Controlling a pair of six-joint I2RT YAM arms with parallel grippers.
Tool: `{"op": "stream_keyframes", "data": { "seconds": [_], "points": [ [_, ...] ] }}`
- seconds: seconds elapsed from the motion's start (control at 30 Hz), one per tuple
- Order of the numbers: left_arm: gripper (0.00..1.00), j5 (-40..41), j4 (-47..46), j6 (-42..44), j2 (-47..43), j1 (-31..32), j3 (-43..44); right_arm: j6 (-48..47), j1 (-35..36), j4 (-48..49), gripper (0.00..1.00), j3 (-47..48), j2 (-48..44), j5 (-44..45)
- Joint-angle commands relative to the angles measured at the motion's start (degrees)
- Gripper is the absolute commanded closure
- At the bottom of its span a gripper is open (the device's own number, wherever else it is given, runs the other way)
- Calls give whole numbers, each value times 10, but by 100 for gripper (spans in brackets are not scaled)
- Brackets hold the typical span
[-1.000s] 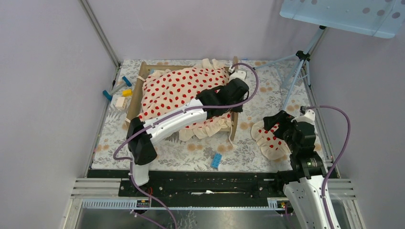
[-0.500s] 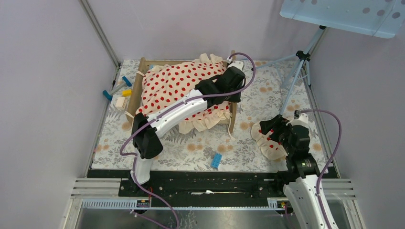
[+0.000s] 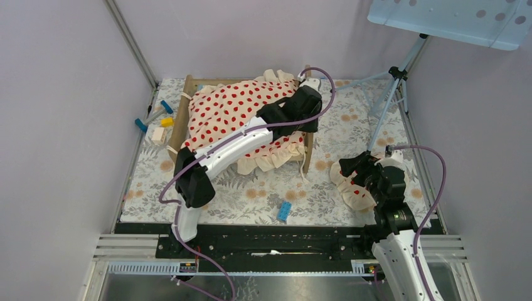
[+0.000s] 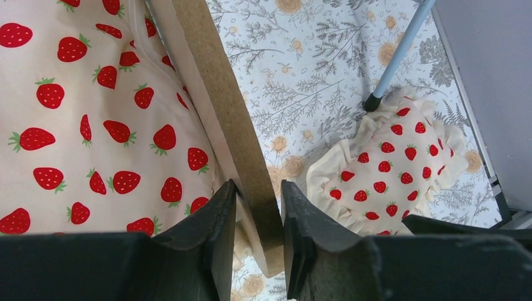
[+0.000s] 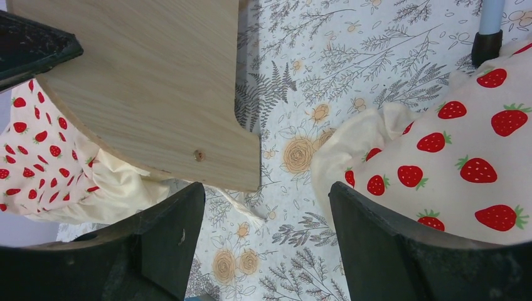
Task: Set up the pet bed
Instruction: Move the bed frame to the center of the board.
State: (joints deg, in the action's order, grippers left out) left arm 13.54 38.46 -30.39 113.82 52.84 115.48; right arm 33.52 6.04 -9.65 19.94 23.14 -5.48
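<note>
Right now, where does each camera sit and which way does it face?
Top external: high behind the bases, looking down on the table; the left arm and right arm show.
Left wrist: looks down; left gripper clamps the pet bed by an end board.
Right wrist: looks down past the open right gripper toward that board.
Shared: both wrist views show that board and the pillow.

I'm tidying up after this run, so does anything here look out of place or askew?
Yes. The small cream strawberry-print ruffled pillow lies crumpled on the floral mat right of the light-wood pet bed, not on it. The matching ruffled blanket sits skewed, its frill spilling over the bed's near rail.
</note>
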Motion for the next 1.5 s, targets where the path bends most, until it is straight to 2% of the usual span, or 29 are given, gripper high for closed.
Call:
{"op": "stream_keyframes", "data": {
  "seconds": [0.0,0.07,0.33,0.47,0.53,0.63,0.73,0.8,0.93,1.07,1.27,1.47],
  "points": [
    [100,-92,-196,-7,6,5,61,-4,-1,21,20,2,-5,11],
    [100,-99,-198,-6,22,3,71,-3,-1,22,19,1,-3,10],
    [60,-123,-198,10,39,-7,70,-16,-1,15,17,2,2,10],
    [37,-123,-185,35,-2,-6,34,-6,-1,-22,25,30,7,-1],
    [25,-140,-171,55,-26,-7,17,8,-1,-30,26,34,7,-9],
    [14,-144,-159,72,-73,-7,-25,20,-1,-15,24,19,13,-27],
    [11,-138,-149,81,-127,-6,-75,35,3,20,23,8,54,-66],
    [10,-112,-139,90,-176,-7,-111,42,23,45,23,4,75,-62],
    [9,-48,-119,99,-277,-13,-218,43,142,80,23,8,118,39],
    [9,-20,-103,85,-392,-36,-325,71,247,136,23,-8,170,152],
    [7,5,-62,61,-548,-54,-442,111,280,255,23,-47,262,196],
    [6,33,-25,43,-627,-56,-498,113,314,323,23,-21,383,219]
  ]
}}
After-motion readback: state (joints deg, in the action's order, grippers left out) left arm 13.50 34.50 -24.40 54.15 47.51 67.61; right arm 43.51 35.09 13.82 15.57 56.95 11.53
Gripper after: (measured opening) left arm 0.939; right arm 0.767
